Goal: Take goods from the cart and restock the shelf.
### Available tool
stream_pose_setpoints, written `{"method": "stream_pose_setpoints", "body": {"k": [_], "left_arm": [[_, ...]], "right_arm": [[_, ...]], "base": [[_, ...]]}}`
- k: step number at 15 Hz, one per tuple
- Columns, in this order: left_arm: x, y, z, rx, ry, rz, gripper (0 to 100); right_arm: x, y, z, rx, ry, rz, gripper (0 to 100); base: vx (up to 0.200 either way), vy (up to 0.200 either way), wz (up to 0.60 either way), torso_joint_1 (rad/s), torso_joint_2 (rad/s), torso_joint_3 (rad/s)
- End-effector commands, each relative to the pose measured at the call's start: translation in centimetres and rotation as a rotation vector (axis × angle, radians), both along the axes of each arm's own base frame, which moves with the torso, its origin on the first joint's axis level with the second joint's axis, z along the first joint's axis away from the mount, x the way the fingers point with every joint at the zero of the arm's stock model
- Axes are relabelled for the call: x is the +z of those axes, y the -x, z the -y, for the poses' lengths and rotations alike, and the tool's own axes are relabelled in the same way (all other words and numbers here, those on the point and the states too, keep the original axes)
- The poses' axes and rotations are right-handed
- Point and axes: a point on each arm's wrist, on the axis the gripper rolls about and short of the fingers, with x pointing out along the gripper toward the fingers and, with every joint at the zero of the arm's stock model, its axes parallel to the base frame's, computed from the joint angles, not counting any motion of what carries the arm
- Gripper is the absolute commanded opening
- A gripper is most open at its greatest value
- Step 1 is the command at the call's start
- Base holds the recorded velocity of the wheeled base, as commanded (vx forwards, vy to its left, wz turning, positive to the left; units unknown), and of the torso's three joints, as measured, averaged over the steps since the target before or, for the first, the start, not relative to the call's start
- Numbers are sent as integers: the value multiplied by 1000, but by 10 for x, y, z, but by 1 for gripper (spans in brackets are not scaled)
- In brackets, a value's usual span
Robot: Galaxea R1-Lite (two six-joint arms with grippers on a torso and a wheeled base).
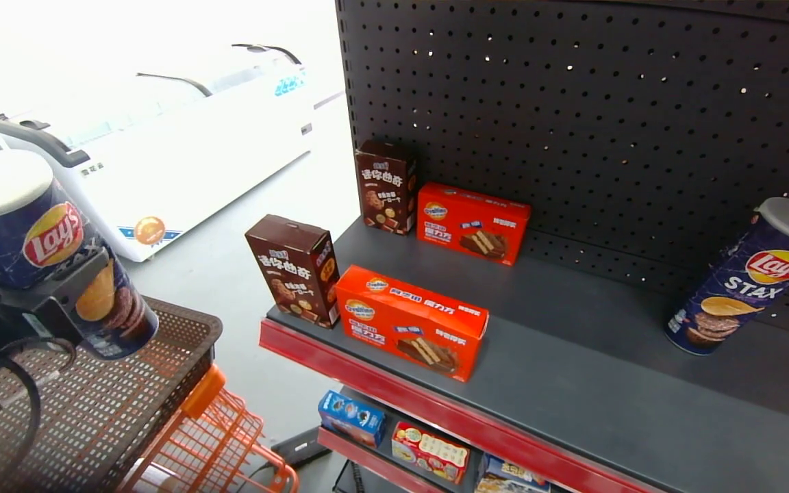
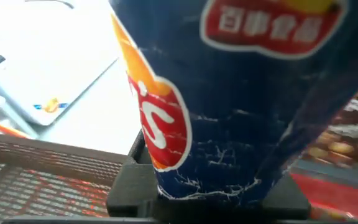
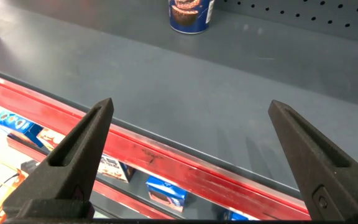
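My left gripper (image 1: 66, 294) is shut on a dark blue chip can (image 1: 38, 239) with a white lid, held tilted above the cart (image 1: 114, 397) at the left. The same can (image 2: 241, 99) fills the left wrist view, clamped between the black fingers (image 2: 135, 186). A second chip can (image 1: 744, 274) stands in front of the pegboard at the right of the grey shelf (image 1: 572, 370); its base (image 3: 191, 15) shows in the right wrist view. My right gripper (image 3: 191, 155) is open in front of the shelf's red edge (image 3: 166, 155), with nothing between its fingers.
Two brown cookie boxes (image 1: 295, 270) (image 1: 385, 186) and two orange wafer boxes (image 1: 411, 322) (image 1: 471, 222) stand on the shelf's left half. The shelf's middle is bare. Lower shelves hold small boxes (image 1: 429, 448). A white chest freezer (image 1: 161, 137) stands behind the cart.
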Motion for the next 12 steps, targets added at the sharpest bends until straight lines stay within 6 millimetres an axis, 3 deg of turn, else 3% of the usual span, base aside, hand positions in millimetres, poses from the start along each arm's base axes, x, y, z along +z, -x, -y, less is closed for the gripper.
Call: {"method": "stream_pose_setpoints", "body": {"k": [1, 4, 12], "left_arm": [[10, 54, 18, -124, 6, 28, 0], [7, 77, 29, -252, 6, -40, 0], [15, 74, 51, -473, 1, -40, 0]], "right_arm": [[0, 0, 0, 0, 0, -1, 100], [0, 0, 0, 0, 0, -1, 100], [0, 0, 0, 0, 0, -1, 100]], "base": [[0, 0, 0, 0, 0, 0], [0, 0, 0, 0, 0, 0], [0, 0, 0, 0, 0, 0]]}}
